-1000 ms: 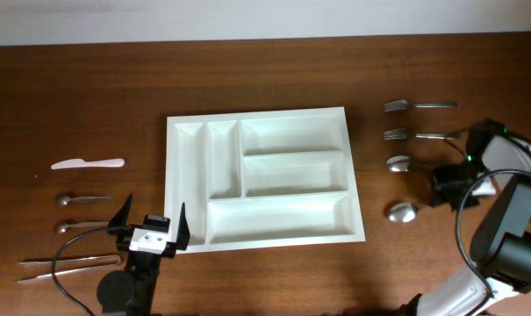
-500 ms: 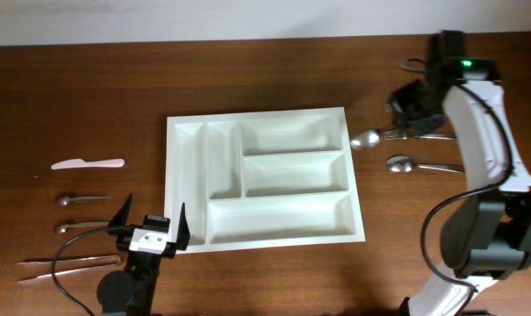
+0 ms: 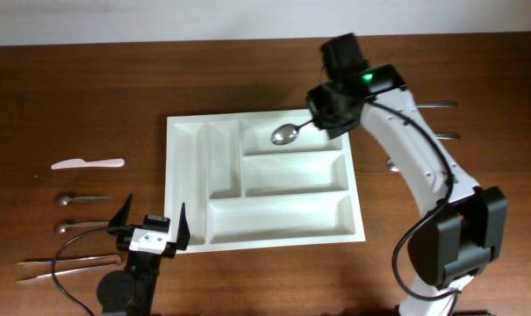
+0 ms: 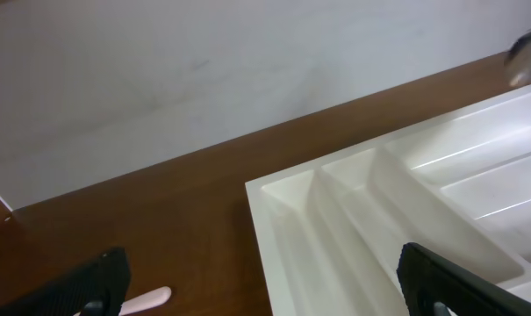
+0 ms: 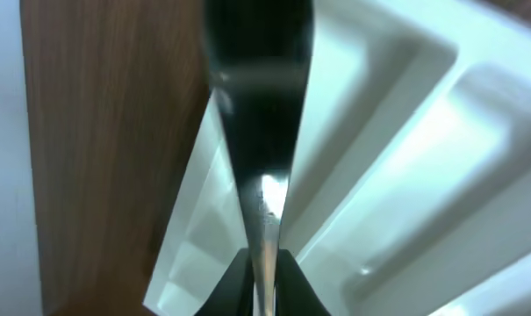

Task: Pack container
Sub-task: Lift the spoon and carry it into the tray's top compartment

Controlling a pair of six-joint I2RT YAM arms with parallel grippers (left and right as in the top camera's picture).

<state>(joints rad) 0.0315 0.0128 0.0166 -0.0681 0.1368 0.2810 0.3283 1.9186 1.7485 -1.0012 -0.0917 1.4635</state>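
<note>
The container, a white cutlery tray [image 3: 357, 226], lies mid-table. My right gripper [image 3: 325, 119] is shut on the handle of a metal spoon [image 3: 285, 133] and holds its bowl over the tray's far wide compartment. In the right wrist view the spoon [image 5: 258, 132] sticks out from the shut fingers [image 5: 263, 283] above the tray [image 5: 405, 114]. My left gripper [image 3: 149, 230] is open and empty by the tray's near left corner. In the left wrist view its fingers [image 4: 265, 294] frame the tray [image 4: 283, 211], and the spoon's bowl [image 4: 530, 54] shows at the far right.
Left of the tray lie a white plastic knife [image 3: 88, 163], two small spoons [image 3: 81, 200] [image 3: 81, 226] and a pair of long metal pieces [image 3: 68, 268]. Right of it lie two forks [image 3: 436, 104] [image 3: 442, 136] and a spoon [image 3: 392, 164], partly hidden by the arm.
My right arm has lifted a spoon from the right side of the table and carried it left, over the tray's far wide compartment. The left arm has not moved.
</note>
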